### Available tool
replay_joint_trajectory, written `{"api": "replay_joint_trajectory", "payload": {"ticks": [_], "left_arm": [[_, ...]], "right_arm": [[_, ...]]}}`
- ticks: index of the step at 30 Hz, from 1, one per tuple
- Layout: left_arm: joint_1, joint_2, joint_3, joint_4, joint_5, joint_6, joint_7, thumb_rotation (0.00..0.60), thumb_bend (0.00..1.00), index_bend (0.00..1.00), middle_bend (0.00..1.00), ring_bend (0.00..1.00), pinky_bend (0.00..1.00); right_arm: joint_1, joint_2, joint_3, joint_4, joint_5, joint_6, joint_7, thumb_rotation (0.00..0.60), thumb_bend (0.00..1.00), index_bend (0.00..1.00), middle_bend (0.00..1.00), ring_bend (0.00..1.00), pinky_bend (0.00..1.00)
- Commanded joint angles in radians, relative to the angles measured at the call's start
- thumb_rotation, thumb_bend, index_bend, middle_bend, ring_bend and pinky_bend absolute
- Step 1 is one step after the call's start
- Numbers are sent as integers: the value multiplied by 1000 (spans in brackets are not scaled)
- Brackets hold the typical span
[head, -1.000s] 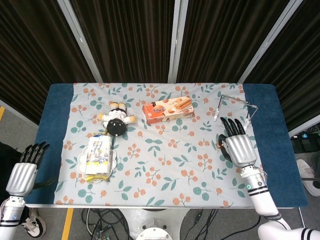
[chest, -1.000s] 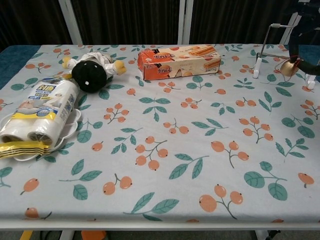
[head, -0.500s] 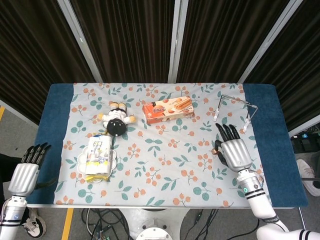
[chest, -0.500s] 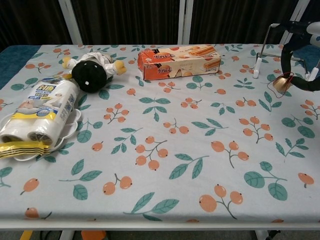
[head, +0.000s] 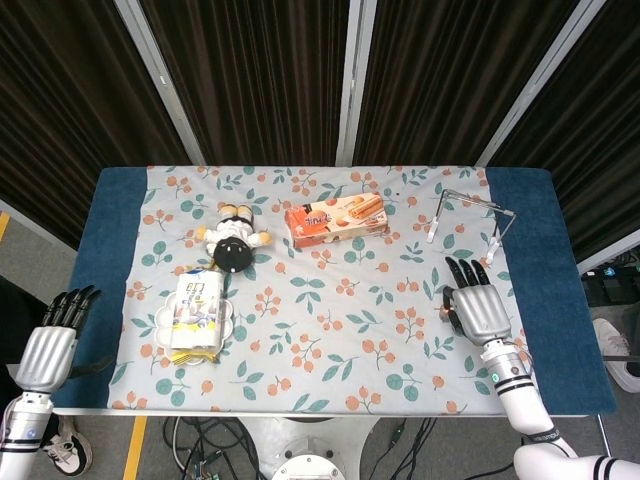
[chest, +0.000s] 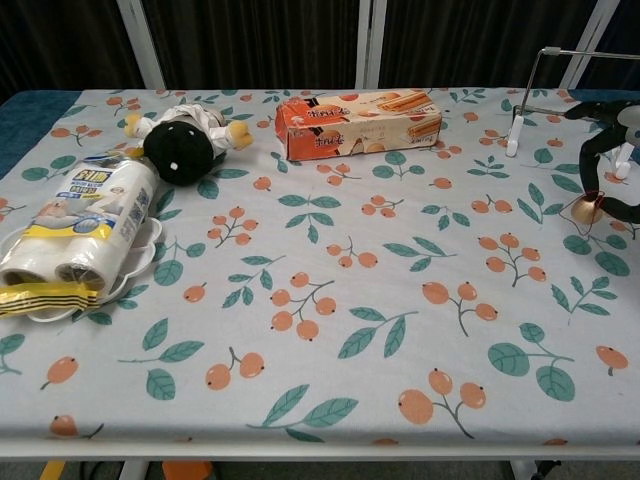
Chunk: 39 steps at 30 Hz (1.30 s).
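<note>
Since a second ago the right hand (head: 477, 305) has drawn back from the wire stand (head: 470, 212) toward the lower right of the frame, carrying a small brass-coloured bell with it; the left hand (head: 52, 335) has barely shifted.

In the head view, the right hand hovers palm down over the floral cloth at the right side of the table (head: 112, 260), fingers extended forward, with only an orange glint of the bell at its thumb side. The left hand hangs off the table's lower left corner, fingers loosely apart, holding nothing. A biscuit box (head: 335, 221) lies at upper centre, a plush doll (head: 232, 240) left of it, and a wrapped packet (head: 196, 313) sits on a white plate (head: 162, 322).

In the chest view, the right hand (chest: 610, 165) enters at the right edge, and the bell (chest: 585, 208) hangs pinched between its dark fingertips just above the cloth, below the stand (chest: 560, 95). The bell looks light, hard and smooth, so likely to slip; its top loop seems the surest place to hold.
</note>
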Motion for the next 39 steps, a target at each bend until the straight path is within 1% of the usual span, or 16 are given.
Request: {"api": "replay_joint_trajectory", "payload": {"ticks": [1, 10, 17, 21, 25, 29, 31, 32, 33, 34, 37, 39], "left_arm": [[1, -2, 1, 3, -2, -2, -1, 600, 35, 41, 31, 0, 16], [1, -6, -3, 12, -6, -1, -6, 600, 35, 41, 31, 0, 16], [1, -8, -3, 16, -7, -3, -8, 600, 35, 41, 30, 0, 16], [1, -9, -4, 18, -7, -2, -9, 600, 35, 41, 31, 0, 16], [1, -9, -5, 18, -8, -1, -8, 600, 35, 41, 31, 0, 16], [0, -9, -5, 18, -7, -2, -8, 600, 35, 41, 30, 0, 16], [0, -8, -5, 17, -7, -1, -7, 600, 35, 41, 30, 0, 16], [1, -8, -6, 17, -7, -1, -7, 600, 35, 41, 30, 0, 16], [1, -7, -6, 16, -8, 0, -7, 600, 35, 41, 30, 0, 16], [1, -7, -6, 16, -8, 1, -6, 600, 35, 41, 30, 0, 16], [3, -4, -8, 12, -9, 4, -2, 600, 36, 41, 30, 0, 16], [4, -3, -9, 9, -9, 8, 2, 600, 35, 41, 30, 0, 16]], "right_arm": [[3, -5, -4, 13, 28, -19, -12, 600, 346, 671, 57, 0, 0], [17, -29, -12, 61, 92, -72, -22, 600, 345, 671, 59, 0, 0], [18, -34, -16, 77, 101, -79, -11, 600, 345, 659, 59, 0, 0], [19, -30, -19, 76, 107, -82, -13, 600, 303, 626, 59, 0, 0], [19, -25, -22, 74, 111, -84, -11, 600, 260, 545, 57, 0, 0], [17, -18, -24, 67, 115, -83, -9, 600, 231, 404, 35, 0, 0], [14, -10, -23, 61, 112, -77, -3, 600, 228, 362, 26, 0, 0], [11, -5, -23, 55, 108, -71, 1, 600, 226, 319, 20, 0, 0], [5, 6, -23, 42, 100, -58, 8, 600, 224, 284, 15, 0, 0], [-3, 18, -23, 28, 89, -43, 16, 600, 220, 228, 8, 0, 0], [-50, 71, -37, -28, 28, 37, 50, 600, 208, 169, 2, 0, 0], [-94, 105, -54, -53, -20, 103, 86, 600, 183, 95, 0, 0, 0]]}}
